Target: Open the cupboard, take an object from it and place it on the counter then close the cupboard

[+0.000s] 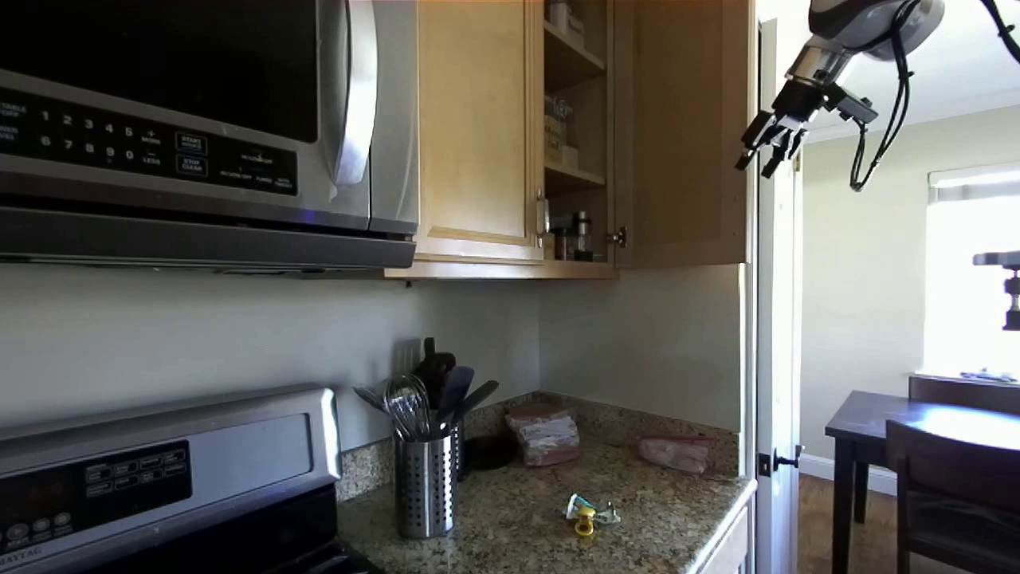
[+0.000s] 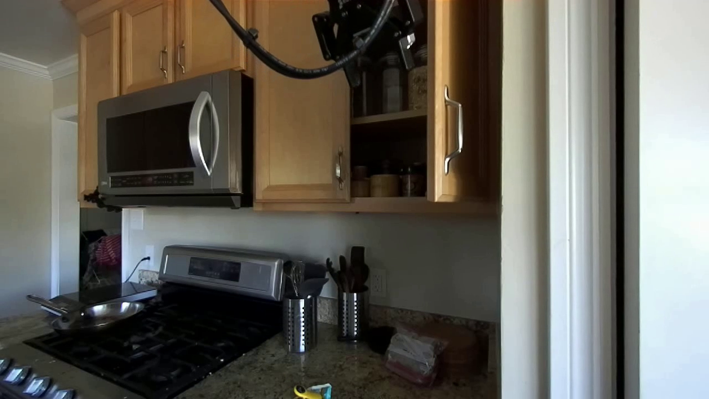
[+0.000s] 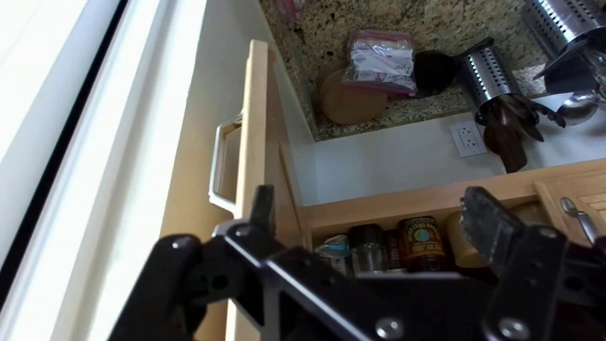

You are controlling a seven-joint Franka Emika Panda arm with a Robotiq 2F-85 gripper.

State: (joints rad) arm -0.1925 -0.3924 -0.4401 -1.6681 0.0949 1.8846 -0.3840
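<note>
I'm hovering, gripper [image 3: 369,199] spread, empty; trinket [image 1: 586,522] lying on counter [image 1: 510,522], gaping cupboard [image 1: 478,127] at its twelve o'clock apparently awaiting closing.

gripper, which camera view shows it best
The wrist view: there the gripper is close up, its jaws plainly apart. Both exterior views show it smaller and high in the picture; in an exterior view a black cable passes in front of it.
</note>
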